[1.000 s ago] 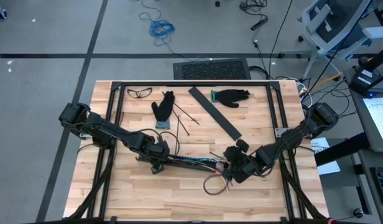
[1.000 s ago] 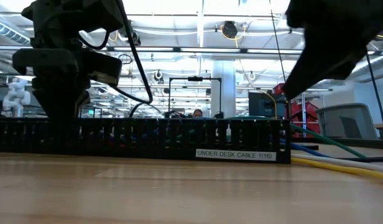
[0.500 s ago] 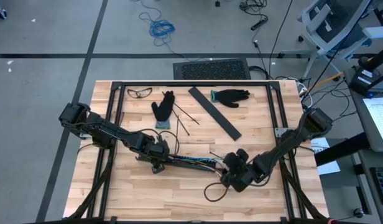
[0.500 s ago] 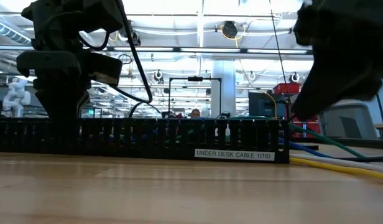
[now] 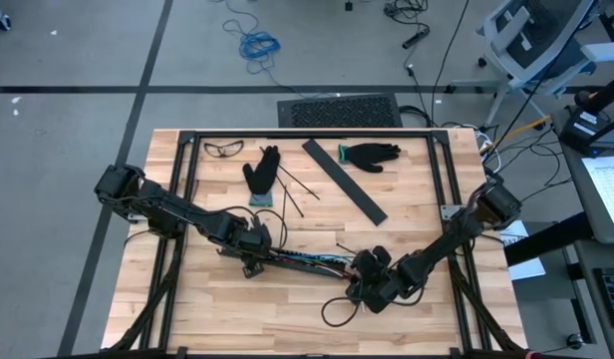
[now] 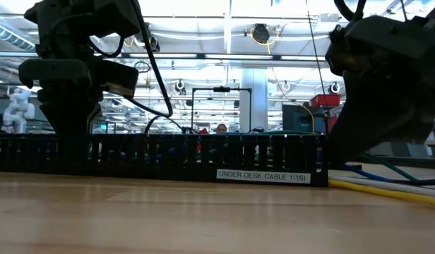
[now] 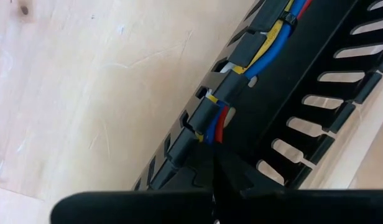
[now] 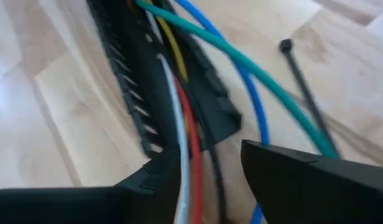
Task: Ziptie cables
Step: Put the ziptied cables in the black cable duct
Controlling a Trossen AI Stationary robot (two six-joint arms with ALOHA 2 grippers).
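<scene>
A black slotted cable tray point(image 5: 307, 263) lies across the table's near middle, labelled on its side point(image 6: 263, 176). The multicoloured cables point(image 7: 266, 46) lie in its channel and spill out of its right end point(image 8: 198, 43). My left gripper point(image 5: 252, 261) is shut and points down into the tray's left end. At the tray's right end my right gripper point(image 8: 210, 180) stands open and slants down. The white, red and black wires point(image 8: 186, 155) run between its fingers. The blue and green wires point(image 8: 260, 81) pass outside them. My left gripper's shut fingertips point(image 7: 219, 174) come down from above into the tray's channel. They meet the left end of the cable bundle point(image 7: 215, 127). The fingers hide the place of contact, so I cannot tell whether they pinch a wire or only press there.
Two black gloves point(image 5: 262, 178) point(image 5: 372, 155), safety glasses point(image 5: 224, 149), a flat black strip point(image 5: 345, 181) and thin black zip ties point(image 5: 292, 189) lie on the far half. Another zip tie point(image 8: 303, 74) lies beside the loose wires. Black frame rails point(image 5: 447, 199) run along the table's sides.
My right gripper has come down and moved toward the table's near-left, up to the tray's right end, rolling about its own axis as it went. The gripper's own cable loop has moved with it toward the near edge. The tray has shifted slightly in the low view.
</scene>
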